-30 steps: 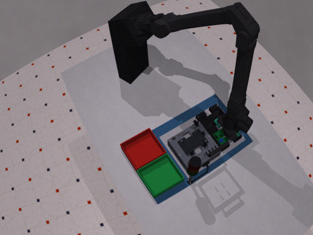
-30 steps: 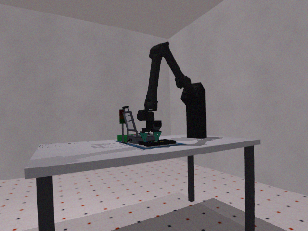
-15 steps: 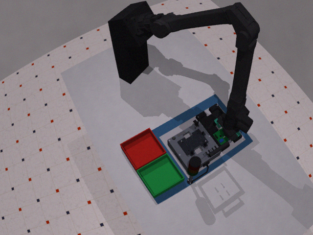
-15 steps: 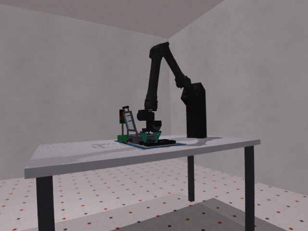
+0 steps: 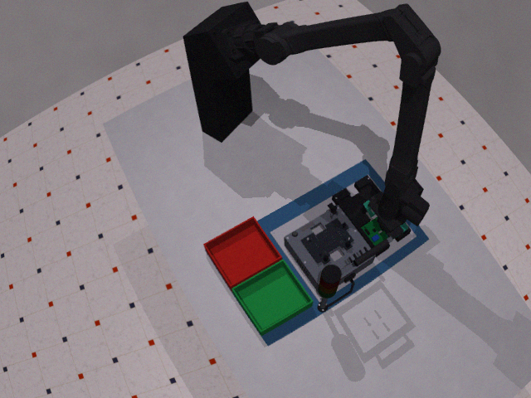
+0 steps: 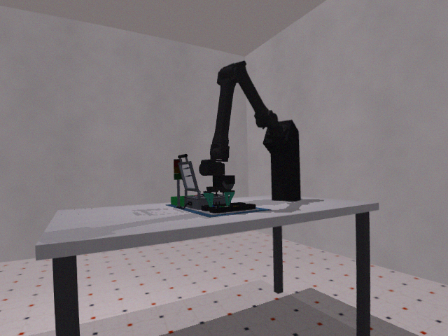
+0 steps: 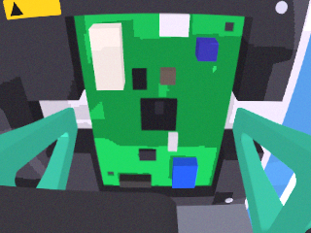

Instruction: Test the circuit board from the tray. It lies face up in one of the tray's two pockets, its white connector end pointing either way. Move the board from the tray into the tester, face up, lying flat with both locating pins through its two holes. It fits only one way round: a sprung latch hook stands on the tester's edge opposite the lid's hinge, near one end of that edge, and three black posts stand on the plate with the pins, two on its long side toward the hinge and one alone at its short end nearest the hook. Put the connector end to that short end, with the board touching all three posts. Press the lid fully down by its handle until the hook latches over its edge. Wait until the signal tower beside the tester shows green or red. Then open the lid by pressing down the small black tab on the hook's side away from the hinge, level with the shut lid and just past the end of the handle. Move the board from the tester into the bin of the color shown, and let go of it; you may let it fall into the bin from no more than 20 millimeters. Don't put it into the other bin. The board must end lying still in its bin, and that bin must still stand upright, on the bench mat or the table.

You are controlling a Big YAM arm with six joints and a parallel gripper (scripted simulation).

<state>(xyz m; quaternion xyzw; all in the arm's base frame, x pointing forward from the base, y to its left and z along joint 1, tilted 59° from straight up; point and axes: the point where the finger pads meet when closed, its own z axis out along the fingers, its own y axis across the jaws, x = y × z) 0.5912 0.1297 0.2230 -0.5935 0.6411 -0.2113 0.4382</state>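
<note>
The green circuit board [image 7: 158, 97] lies face up in a pocket of the black tray [image 5: 364, 206]; its white connector [image 7: 108, 54] is at the far left in the wrist view. The board also shows in the top view [image 5: 373, 231]. My gripper [image 7: 155, 117] is open, low over the board, with one teal finger on each long side, apart from its edges. It also shows in the exterior view [image 6: 218, 197]. The tester [image 5: 328, 246] stands beside the tray with its lid [image 6: 187, 175] raised. The signal tower [image 5: 329, 280] shows no bright light.
The red bin [image 5: 242, 250] and green bin [image 5: 272, 298] stand side by side left of the tester on the blue mat. The arm's black base [image 5: 221, 68] stands at the back. A yellow warning label [image 7: 31, 7] sits on the tray's rim.
</note>
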